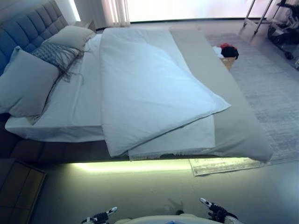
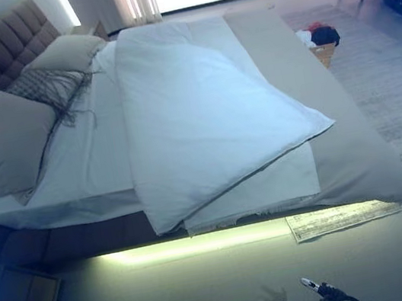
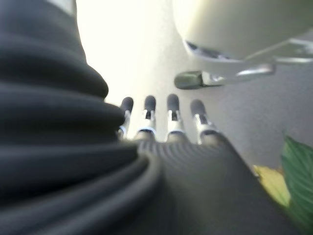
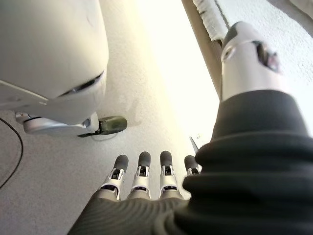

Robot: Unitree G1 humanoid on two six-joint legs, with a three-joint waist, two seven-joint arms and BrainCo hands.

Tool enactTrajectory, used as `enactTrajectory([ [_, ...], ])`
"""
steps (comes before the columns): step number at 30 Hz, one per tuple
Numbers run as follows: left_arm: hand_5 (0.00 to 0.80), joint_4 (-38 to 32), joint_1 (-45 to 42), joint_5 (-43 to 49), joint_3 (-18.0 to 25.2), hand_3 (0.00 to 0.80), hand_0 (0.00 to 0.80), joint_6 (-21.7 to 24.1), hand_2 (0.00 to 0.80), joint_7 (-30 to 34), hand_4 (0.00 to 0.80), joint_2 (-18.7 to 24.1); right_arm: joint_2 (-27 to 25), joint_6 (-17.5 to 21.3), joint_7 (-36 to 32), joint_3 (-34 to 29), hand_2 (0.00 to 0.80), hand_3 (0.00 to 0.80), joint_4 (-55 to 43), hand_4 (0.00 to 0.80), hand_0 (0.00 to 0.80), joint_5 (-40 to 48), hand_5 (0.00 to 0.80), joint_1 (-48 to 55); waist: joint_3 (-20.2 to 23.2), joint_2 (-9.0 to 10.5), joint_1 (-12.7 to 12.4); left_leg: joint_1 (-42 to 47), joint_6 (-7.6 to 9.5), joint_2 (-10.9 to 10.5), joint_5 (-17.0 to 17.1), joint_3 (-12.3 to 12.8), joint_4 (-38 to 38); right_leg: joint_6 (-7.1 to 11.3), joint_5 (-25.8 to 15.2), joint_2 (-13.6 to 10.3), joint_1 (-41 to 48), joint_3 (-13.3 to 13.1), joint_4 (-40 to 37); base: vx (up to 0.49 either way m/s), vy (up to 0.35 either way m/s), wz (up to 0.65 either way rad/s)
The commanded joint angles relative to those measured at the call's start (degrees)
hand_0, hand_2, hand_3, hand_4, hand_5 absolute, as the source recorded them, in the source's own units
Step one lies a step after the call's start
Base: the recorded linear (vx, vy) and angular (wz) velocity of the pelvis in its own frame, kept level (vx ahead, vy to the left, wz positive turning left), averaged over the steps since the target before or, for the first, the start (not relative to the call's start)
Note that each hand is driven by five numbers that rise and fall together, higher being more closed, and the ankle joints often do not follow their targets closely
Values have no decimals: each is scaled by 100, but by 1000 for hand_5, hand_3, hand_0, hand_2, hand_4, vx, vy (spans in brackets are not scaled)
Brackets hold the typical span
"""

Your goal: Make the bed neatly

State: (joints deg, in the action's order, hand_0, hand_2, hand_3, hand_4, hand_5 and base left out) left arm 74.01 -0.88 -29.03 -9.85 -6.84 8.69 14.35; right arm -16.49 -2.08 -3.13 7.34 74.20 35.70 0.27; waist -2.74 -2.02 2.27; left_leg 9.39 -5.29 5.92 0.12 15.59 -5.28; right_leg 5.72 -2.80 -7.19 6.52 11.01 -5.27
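My left hand [image 3: 161,122] hangs with straight fingers [image 3: 173,110] holding nothing, and my right hand [image 4: 142,178] likewise, fingers [image 4: 165,166] extended over the floor [image 1: 140,191], both low and well apart from the bed [image 1: 70,112]. On it, the white duvet [image 1: 149,88] lies skewed, its near corner folded across a grey blanket [image 1: 238,121]. Pillows [image 1: 28,81] lean against the headboard [image 1: 28,28].

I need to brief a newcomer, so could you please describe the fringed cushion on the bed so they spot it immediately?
Look to the headboard end of the bed. Between two plain pale pillows lies the fringed cushion; it alone is darker, patterned, and edged with loose tassels.
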Motion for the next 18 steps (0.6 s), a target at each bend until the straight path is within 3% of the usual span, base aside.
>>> enactTrajectory([
  [1,0,365,292,-92,177,0,0,121,0,-167,0,34,162,-63,17,-97,0,0,496,0,0,96,0,-373,5,149,12,137,196,-74,-244,-41,28,261,89,-90,158,110,27,0,0,0],
  [11,0,485,243,9,214,0,0,1,0,-296,0,-34,262,-339,-59,-218,0,0,571,0,0,627,0,-373,29,139,10,259,216,-88,-269,-28,28,239,112,-93,284,148,27,4,1,0],
  [18,0,516,204,104,169,0,0,-16,0,-278,0,-67,343,-276,-111,-198,0,0,632,0,0,635,0,-323,-16,106,34,251,249,-70,-244,-53,28,199,248,-71,234,115,288,30,-10,0],
])
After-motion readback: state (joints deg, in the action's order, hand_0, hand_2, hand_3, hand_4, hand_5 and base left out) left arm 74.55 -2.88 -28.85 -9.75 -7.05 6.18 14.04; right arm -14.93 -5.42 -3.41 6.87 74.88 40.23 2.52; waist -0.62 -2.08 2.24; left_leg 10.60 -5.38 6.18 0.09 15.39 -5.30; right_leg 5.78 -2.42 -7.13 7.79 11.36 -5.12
